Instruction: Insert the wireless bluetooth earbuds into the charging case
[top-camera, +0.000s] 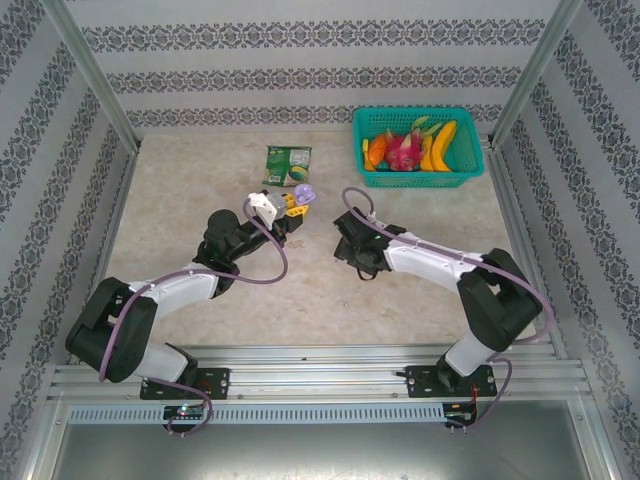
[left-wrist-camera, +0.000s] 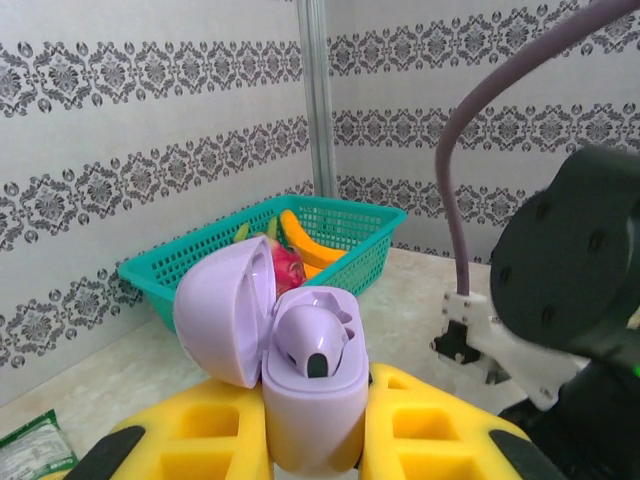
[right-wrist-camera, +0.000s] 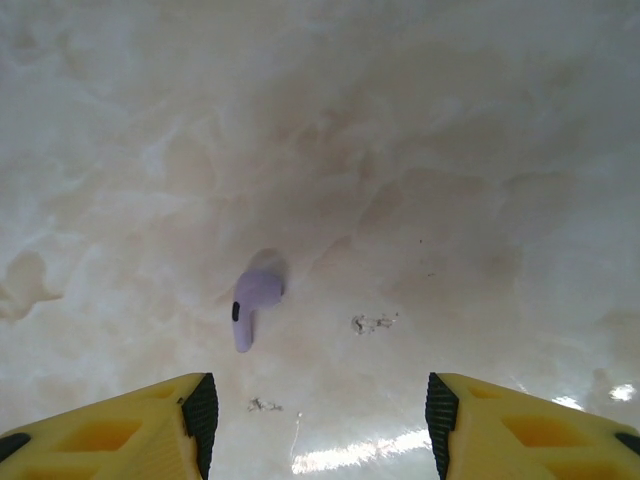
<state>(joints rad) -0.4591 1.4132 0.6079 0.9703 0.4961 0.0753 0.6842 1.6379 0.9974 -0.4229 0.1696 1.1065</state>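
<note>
Earbud (right-wrist-camera: 252, 303): lilac, smooth, short-stemmed.

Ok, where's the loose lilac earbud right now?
The lilac earbud lies on the marble tabletop in the right wrist view, just ahead of the open right gripper, left of frame centre.

The setting is a robot test cell. Damask-patterned wall panels (top-camera: 320, 60) on aluminium posts (top-camera: 95, 75) enclose a marble-look table (top-camera: 200, 180). A mounting rail (top-camera: 320, 375) crosses the frame's bottom.

Damask-striped walls (top-camera: 300, 60) enclose a pale, seemingly marble table (top-camera: 175, 200).
</note>
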